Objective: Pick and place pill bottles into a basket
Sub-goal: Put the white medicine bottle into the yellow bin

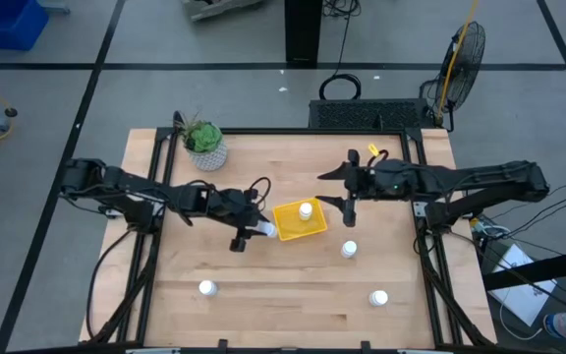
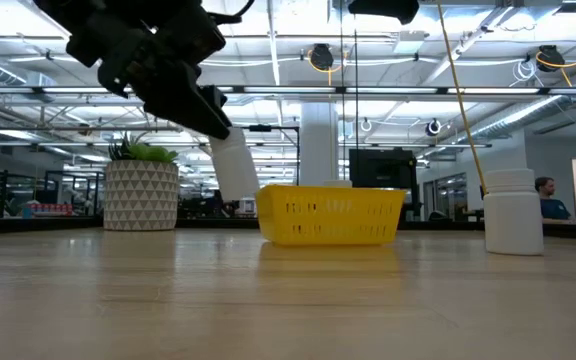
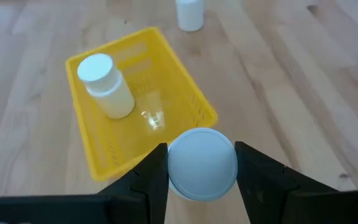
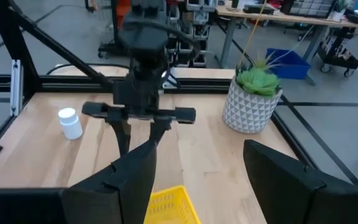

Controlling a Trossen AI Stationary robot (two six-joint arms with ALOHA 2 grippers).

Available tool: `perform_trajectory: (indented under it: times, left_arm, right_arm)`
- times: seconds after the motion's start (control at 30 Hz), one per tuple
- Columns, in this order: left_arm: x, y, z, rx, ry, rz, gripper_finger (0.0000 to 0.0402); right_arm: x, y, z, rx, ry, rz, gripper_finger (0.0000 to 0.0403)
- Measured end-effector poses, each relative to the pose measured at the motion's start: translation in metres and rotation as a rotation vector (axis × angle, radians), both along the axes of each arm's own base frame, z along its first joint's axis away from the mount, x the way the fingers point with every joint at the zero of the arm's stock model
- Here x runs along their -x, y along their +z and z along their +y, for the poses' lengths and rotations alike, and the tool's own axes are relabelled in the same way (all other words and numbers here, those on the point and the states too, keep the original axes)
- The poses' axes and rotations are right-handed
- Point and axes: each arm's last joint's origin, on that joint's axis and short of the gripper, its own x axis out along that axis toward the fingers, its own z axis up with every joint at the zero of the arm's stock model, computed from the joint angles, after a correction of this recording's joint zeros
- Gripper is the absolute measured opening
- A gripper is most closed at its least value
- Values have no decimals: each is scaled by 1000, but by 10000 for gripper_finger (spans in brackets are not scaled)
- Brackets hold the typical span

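Wooden table (image 1: 283, 295): left gripper (image 1: 254, 230) clamps a pill bottle (image 3: 202, 164) beside the basket (image 1: 288, 223) (right gripper (image 1: 347, 187) spread wide).

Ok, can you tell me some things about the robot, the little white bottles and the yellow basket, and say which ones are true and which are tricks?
1. The shallow bright-yellow rectangular basket has one small white capped pill bottle inside. True.
2. The left gripper is empty. False: it holds a white bottle at the basket's edge.
3. Three white bottles stand on the wooden table outside the basket. True.
4. The right gripper holds a bottle. False: it is open and empty.
5. The green plant in the white patterned pot sits inside the basket. False: it stands apart, near the table's far corner.
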Motion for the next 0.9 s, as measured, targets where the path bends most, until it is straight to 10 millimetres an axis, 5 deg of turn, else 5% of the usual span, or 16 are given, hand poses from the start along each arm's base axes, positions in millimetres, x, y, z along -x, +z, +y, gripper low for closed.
perform_trajectory:
  times: [0.37,0.9]
  left_arm:
    - [15,31,4,-17,-50,-114,159]
    - [13,45,42,123,20,-246,159]
  right_arm:
    - [2,0,-1,9,-26,5,233]
    - [2,0,-1,4,-26,5,233]
